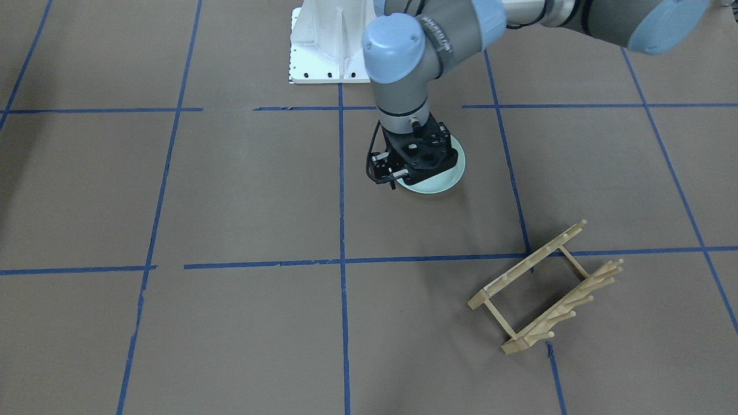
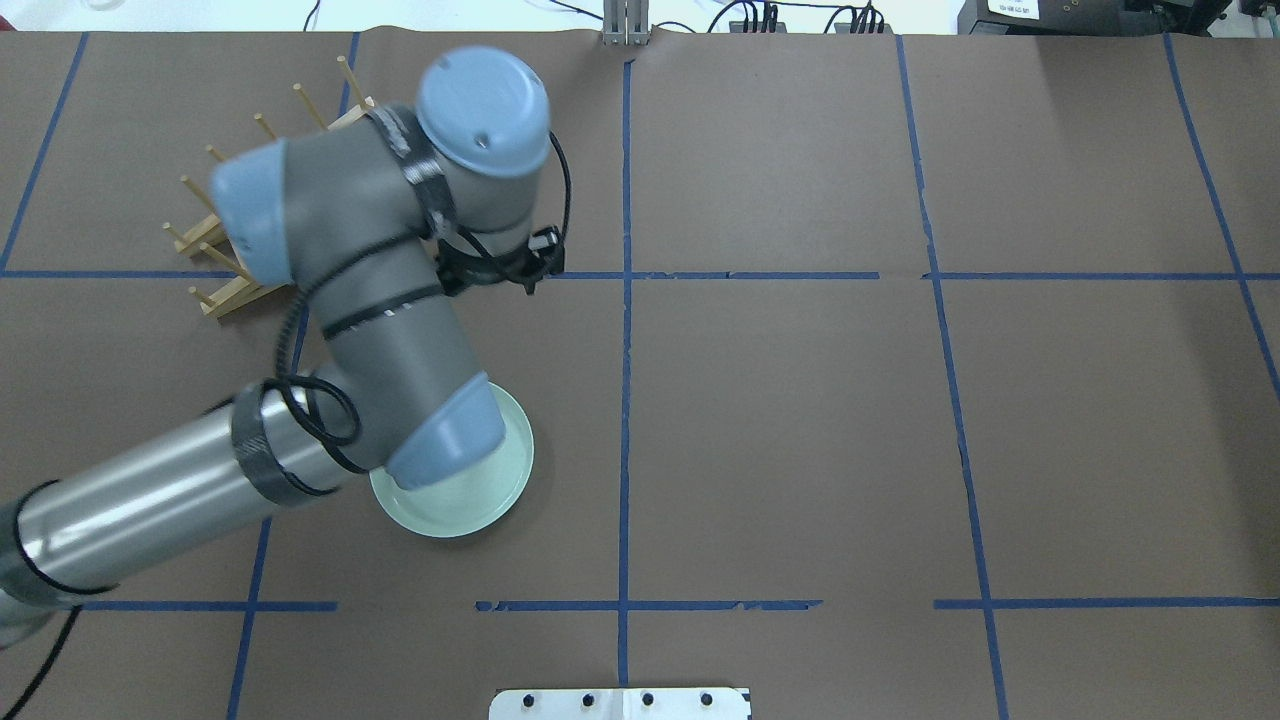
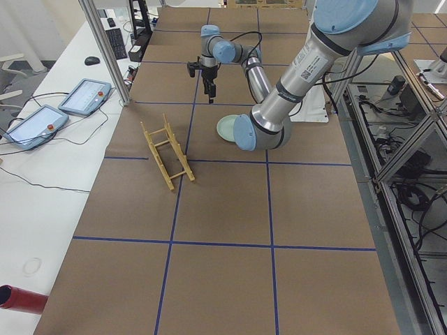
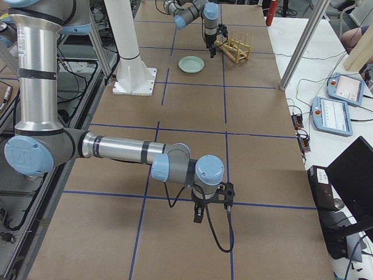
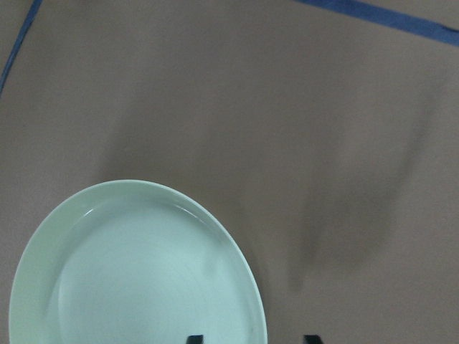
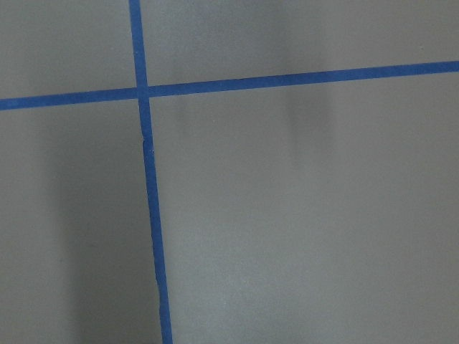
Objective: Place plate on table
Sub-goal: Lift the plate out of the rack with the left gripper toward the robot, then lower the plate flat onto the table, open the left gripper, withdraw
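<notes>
The pale mint-green plate [image 1: 441,183] lies flat on the brown table [image 1: 230,190]. It also shows in the overhead view [image 2: 470,505], partly under my left elbow, and in the left wrist view [image 5: 143,279]. My left gripper [image 1: 394,180] hangs above the table beside the plate's rim, open and empty. In the left wrist view its two fingertips [image 5: 193,338] stand apart at the bottom edge. My right gripper [image 4: 198,216] shows only in the exterior right view, low over the table far from the plate. I cannot tell whether it is open or shut.
A light wooden peg rack [image 1: 545,288] stands on the table on my left arm's side, beyond the plate [image 2: 215,260]. The white robot base [image 1: 328,46] sits at the table's robot edge. Blue tape lines grid the table.
</notes>
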Robot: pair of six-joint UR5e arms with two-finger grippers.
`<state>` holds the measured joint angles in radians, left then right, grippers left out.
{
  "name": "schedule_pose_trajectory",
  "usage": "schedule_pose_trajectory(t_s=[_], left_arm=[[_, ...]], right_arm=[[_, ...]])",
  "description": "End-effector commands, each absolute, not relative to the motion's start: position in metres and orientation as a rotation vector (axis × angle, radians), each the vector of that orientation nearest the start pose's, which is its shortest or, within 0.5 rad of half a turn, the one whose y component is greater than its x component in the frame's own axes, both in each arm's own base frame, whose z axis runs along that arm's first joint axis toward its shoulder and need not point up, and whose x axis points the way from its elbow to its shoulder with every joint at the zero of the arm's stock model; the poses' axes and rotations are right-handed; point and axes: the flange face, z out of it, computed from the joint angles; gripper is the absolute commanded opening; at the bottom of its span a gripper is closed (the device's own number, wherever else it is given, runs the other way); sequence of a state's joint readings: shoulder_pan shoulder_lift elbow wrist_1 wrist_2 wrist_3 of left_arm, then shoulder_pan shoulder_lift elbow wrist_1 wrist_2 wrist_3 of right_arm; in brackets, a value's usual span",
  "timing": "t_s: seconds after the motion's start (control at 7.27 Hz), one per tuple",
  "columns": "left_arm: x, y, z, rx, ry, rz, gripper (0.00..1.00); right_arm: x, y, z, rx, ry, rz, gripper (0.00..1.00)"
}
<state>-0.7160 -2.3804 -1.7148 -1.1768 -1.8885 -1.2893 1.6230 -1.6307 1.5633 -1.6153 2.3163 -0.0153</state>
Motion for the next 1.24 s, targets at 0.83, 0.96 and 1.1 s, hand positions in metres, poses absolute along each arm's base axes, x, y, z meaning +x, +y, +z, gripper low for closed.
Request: schedule_pose_trajectory(t_s=[0.83, 0.96, 1.1], left_arm=[[-0.118, -0.471, 0.637, 0.024, 0.813, 0.036, 1.0], [-0.115, -0.45, 0.622, 0.046, 0.808, 0.047, 1.0], [-0.113, -0.483, 0.614, 0.049, 0.814, 0.034, 1.0]], right_arm=[[0.089, -0.453, 0.697, -0.082, -0.748, 0.077, 1.0], [0.089, -0.453, 0.696, -0.08, -0.748, 0.076, 1.0], [0.089, -0.453, 0.697, -0.082, -0.748, 0.077, 1.0]])
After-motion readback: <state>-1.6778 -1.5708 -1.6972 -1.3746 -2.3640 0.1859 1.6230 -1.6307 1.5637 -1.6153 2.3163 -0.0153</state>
